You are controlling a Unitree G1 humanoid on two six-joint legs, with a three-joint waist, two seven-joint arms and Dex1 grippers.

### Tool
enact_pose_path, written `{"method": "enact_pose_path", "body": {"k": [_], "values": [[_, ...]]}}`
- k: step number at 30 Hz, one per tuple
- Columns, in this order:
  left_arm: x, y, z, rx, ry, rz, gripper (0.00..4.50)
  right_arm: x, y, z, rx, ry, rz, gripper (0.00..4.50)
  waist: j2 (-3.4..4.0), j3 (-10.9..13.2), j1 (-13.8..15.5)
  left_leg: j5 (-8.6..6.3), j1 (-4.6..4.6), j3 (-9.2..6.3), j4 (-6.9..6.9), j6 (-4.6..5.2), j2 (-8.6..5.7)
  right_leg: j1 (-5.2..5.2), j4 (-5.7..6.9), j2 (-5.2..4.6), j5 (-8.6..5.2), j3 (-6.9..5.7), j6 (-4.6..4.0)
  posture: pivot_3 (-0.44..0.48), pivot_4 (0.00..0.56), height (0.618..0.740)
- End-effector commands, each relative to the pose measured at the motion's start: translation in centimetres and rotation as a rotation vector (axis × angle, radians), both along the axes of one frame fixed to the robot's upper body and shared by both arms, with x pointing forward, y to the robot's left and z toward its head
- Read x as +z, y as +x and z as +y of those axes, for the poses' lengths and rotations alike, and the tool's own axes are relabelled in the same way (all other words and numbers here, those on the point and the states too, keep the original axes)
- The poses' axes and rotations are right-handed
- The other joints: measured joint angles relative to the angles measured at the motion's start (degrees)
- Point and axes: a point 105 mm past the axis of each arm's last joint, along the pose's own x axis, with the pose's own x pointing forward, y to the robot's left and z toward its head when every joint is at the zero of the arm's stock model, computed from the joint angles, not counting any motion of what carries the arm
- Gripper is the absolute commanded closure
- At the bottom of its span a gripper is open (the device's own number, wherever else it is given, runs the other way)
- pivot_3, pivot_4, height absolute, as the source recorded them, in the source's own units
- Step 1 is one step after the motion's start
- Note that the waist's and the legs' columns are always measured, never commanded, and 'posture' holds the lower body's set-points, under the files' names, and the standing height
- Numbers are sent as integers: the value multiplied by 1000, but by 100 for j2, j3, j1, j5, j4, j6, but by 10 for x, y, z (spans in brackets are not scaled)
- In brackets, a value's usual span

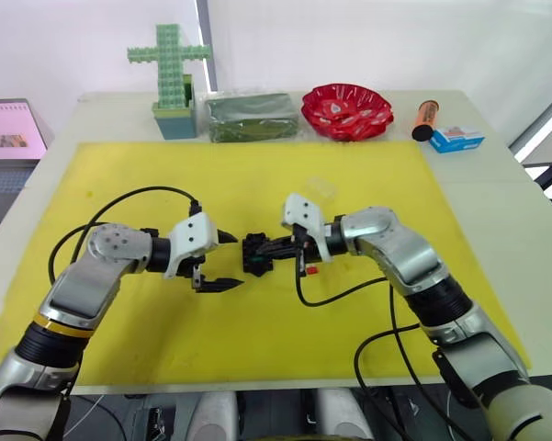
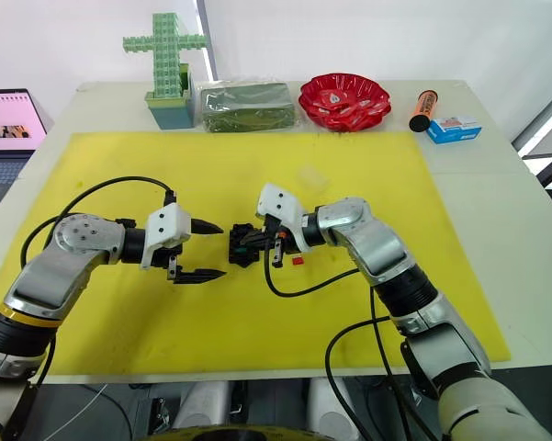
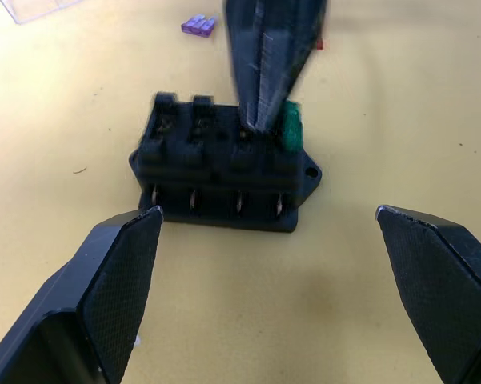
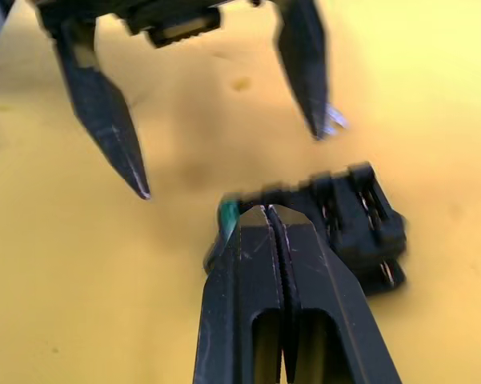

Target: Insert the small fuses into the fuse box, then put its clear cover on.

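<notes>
Jaws pressed together, tips down on the top of the fuse box [image 3: 224, 172], the right gripper [image 4: 266, 214] carries nothing I can make out between them; it seems to be pressing on a slot beside the green fuse [image 3: 291, 130], which stands seated at one end of the box. The left gripper [image 1: 222, 261] waits just beside the box with its jaws wide and empty, the box lying ahead of the gap between them.

The box sits on the yellow mat [image 1: 257, 358] about midway between the two arms. It is a hard, stiff black moulding and probably light enough to skid or tip under a push, so bracing its short ends with the open jaws looks sensible. The fuses are tiny, rigid and likely slippery; they want pinching by the flat coloured head, blades pointing down. A mauve fuse [image 3: 198, 26] lies on the mat a little beyond the box, and a red fuse [image 2: 298, 261] lies close by it under the right wrist. The clear cover [image 1: 320, 188] rests farther back on the mat; it is thin plastic, best taken by its edges.

Behind the mat, the tabletop [image 1: 496, 170] holds a green block cross [image 1: 169, 69], a dark green packet [image 1: 251, 117], a red bowl [image 1: 346, 110], an orange tube [image 1: 425, 118] and a small blue box [image 1: 456, 139]. No lettering on any of them is legible.
</notes>
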Motion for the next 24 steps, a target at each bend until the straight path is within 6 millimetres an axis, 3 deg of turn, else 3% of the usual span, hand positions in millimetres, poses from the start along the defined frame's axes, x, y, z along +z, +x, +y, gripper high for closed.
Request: {"method": "enact_pose_path", "body": {"k": [1, 7, 11, 16, 19, 24], "values": [[22, 1, 4, -11, -31, -52, 0, 45, -11, 2, 46, 101, -59, 4478, 1, 0, -2, 0, 0, -1, -1, 0, 0, -1, 0, 0, 0, 0, 0, 0, 150, 740], [38, -1, 20, 15, -59, -17, 0, 63, -16, -21, 20, 70, -140, 4478, -1, 1, 8, 0, 0, -1, -2, 0, 0, 0, -2, 0, 0, -1, 0, 0, 150, 740], [55, 0, 53, 122, -36, 21, 0, 74, -15, -65, -47, -12, -217, 4478, -2, 3, 6, 0, -3, -1, -2, 0, 0, 0, -7, -1, 0, -1, 0, 0, 150, 740], [66, -8, 88, 212, 17, 43, 0, 73, -17, -121, -139, -170, -240, 3289, -2, 4, -5, 0, 0, 4, -9, 0, 0, -1, -12, -2, -1, 0, 0, 0, 150, 740], [61, -17, 120, 289, 84, 79, 0, 73, -22, -151, -192, -261, -251, 2213, -1, 4, -25, 0, 1, 6, -13, 0, 2, -3, -12, -2, -3, 1, 0, 0, 150, 740], [57, -21, 143, 354, 106, 108, 0, 73, -22, -176, -260, -320, -271, 325, 0, 4, -7, 0, 1, 15, -13, 0, 6, -9, -11, -2, -4, 2, -2, 0, 150, 740]]}}
